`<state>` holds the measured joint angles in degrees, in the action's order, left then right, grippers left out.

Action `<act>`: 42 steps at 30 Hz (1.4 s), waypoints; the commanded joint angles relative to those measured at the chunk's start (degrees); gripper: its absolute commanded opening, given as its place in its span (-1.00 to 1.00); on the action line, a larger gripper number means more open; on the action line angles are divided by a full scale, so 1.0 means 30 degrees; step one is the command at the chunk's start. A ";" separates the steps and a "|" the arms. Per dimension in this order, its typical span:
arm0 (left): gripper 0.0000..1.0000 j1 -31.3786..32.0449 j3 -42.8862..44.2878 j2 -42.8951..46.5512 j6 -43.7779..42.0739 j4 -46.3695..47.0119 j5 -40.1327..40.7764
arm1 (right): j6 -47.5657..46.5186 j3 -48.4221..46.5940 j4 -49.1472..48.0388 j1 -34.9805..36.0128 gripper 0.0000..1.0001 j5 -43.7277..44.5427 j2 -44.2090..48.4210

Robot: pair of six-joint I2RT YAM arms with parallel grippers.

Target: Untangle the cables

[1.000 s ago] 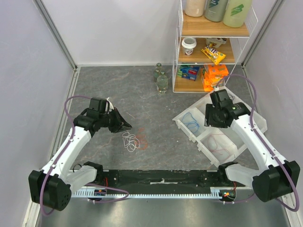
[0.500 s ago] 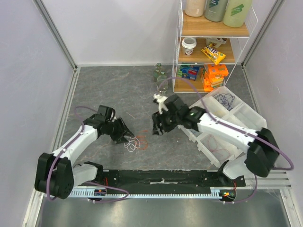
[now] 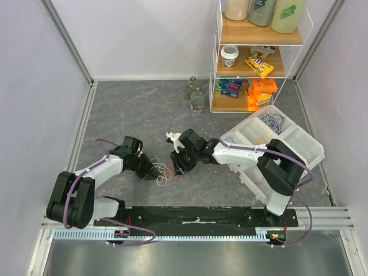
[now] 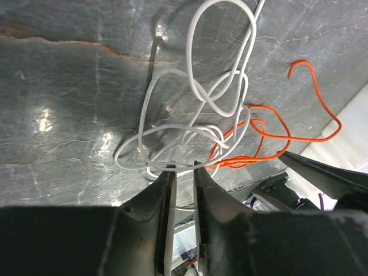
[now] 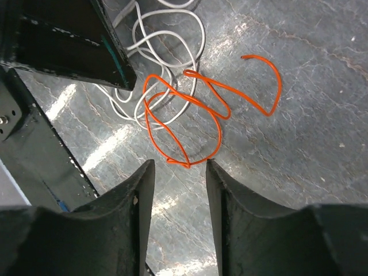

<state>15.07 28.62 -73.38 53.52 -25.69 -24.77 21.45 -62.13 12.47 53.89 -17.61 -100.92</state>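
Observation:
Two cables lie tangled on the grey table between my arms: a white cable [image 3: 162, 172] [image 4: 213, 103] [image 5: 202, 43] in several loops and an orange cable [image 3: 174, 172] [image 4: 253, 107] [image 5: 207, 100] hooked through its right side. My left gripper [image 3: 155, 172] [image 4: 183, 167] sits low at the white loops. Its jaws stand a narrow gap apart, with white strands crossing between the fingertips. My right gripper [image 3: 176, 168] [image 5: 179, 161] is open, its tips straddling the near end of the orange loop without touching it.
A white compartment tray [image 3: 299, 144] holding other coloured cables lies at the right. A wire shelf [image 3: 259, 57] with snacks and two bottles [image 3: 196, 98] stand at the back. The black rail [image 3: 195, 215] runs along the front edge. The two grippers are close together.
My right arm has swung left from the tray to the orange cable. My left gripper has dropped onto the white loops, its jaws widening and then narrowing.

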 commanded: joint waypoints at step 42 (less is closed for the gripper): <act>-0.96 -0.0160 2.1101 1.0517 -0.3686 -1.1243 1.9924 | 0.2022 0.3954 0.5482 -0.1762 -1.00 1.3346 1.2724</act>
<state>14.81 86.91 -40.62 47.83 -62.37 30.30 26.63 -49.10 28.73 48.58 22.90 -63.92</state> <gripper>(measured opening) 0.022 0.007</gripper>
